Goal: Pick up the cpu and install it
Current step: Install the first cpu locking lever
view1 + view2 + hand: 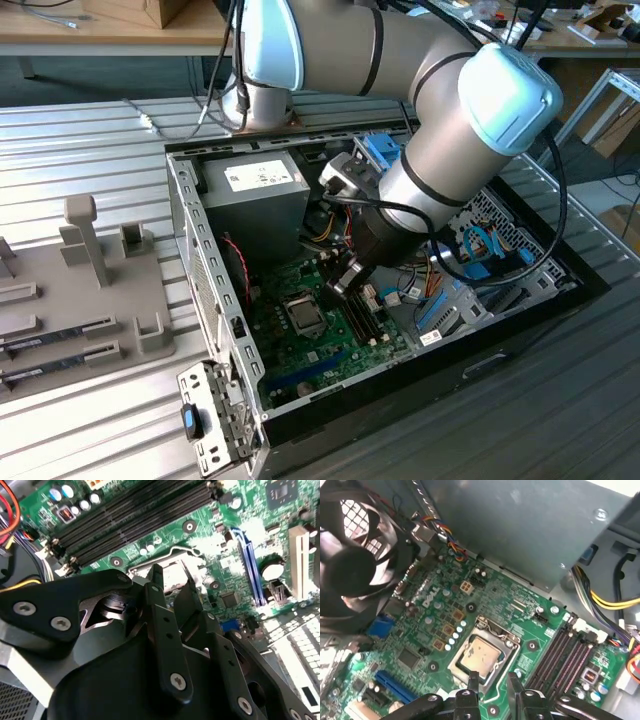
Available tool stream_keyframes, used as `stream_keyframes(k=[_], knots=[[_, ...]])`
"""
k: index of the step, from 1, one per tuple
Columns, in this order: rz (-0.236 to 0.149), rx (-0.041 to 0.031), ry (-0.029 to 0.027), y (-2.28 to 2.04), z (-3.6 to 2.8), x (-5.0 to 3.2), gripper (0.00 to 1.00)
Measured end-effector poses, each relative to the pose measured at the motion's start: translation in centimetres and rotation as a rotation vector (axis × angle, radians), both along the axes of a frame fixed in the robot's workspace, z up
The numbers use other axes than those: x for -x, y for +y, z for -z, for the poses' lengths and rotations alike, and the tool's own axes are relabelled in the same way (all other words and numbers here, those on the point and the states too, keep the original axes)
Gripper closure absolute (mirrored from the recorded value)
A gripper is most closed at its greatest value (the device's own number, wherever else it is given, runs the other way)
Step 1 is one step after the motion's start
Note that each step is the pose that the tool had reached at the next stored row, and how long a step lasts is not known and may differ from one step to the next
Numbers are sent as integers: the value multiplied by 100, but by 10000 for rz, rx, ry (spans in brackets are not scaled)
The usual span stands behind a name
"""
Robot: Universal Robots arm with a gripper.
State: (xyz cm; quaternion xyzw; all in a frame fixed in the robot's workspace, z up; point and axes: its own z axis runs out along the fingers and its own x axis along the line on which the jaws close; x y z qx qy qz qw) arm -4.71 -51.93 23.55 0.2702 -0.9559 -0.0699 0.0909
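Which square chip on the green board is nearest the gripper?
The cpu, silvery, in its socket just before the gripper; the dark chip lies farther off.

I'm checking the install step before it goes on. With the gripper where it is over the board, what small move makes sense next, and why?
Probably a short, straight lift away from the motherboard. The cpu already lies flat inside the socket frame. The gripper hangs just beside it, fingers apart with nothing between them.

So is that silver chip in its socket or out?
In. The cpu lies flat inside the socket frame on the green board; the open gripper holds nothing.
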Motion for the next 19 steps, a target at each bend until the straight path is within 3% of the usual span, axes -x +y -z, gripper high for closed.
stream_keyframes(k=[5,9,10,11,13,14,19], knots=[[123,0,0,45,98,101,64],[161,1,0,48,103,103,64],[215,59,-2,49,107,104,64],[322,201,-7,48,110,104,64],[435,405,-11,48,110,102,64],[438,460,-12,48,111,101,64],[440,485,-22,48,111,102,64]])
